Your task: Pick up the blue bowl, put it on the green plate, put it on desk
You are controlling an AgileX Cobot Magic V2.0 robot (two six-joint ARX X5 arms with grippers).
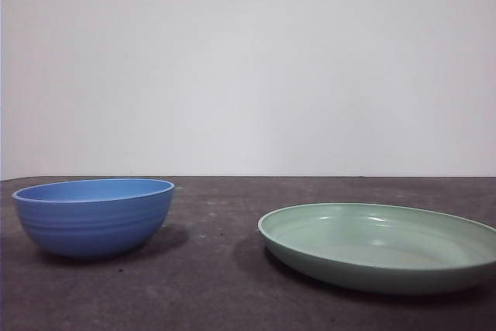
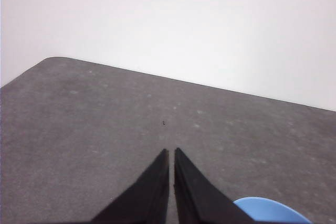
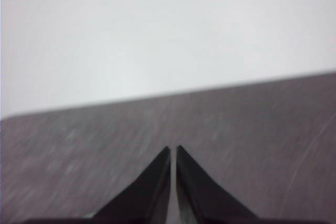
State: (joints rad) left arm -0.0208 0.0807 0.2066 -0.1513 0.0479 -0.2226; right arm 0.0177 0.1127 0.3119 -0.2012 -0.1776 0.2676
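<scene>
Blue bowl [image 1: 94, 217]: round, deep, faint ridges on the outside. Stands upright on the desk [image 1: 209, 269] at the left of the scene, empty as far as the low front view shows. Nothing touches it.

Green plate [image 1: 381, 246]: wide, shallow, raised rim. Lies flat on the desk at the right, well apart from the bowl, bare desk between them. Nothing on it.

Left gripper [image 2: 171, 153]: jaws together, holding nothing, raised over bare desk. An arc of the bowl's rim [image 2: 270, 211] shows just beside its jaws in its wrist view, so the bowl lies close below and slightly to one side of this gripper.

Right gripper [image 3: 173, 150]: jaws together, holding nothing, over bare desk. Only a sliver of the plate's rim appears in its blurred wrist view, at the bottom edge.

Neither arm shows in the front view.

Judgement: no step of the task is yet done. The left gripper is the nearer to the bowl and the likely one to take it; its jaws would need to part, come down over the rim, then carry the bowl rightward to the plate.
</scene>
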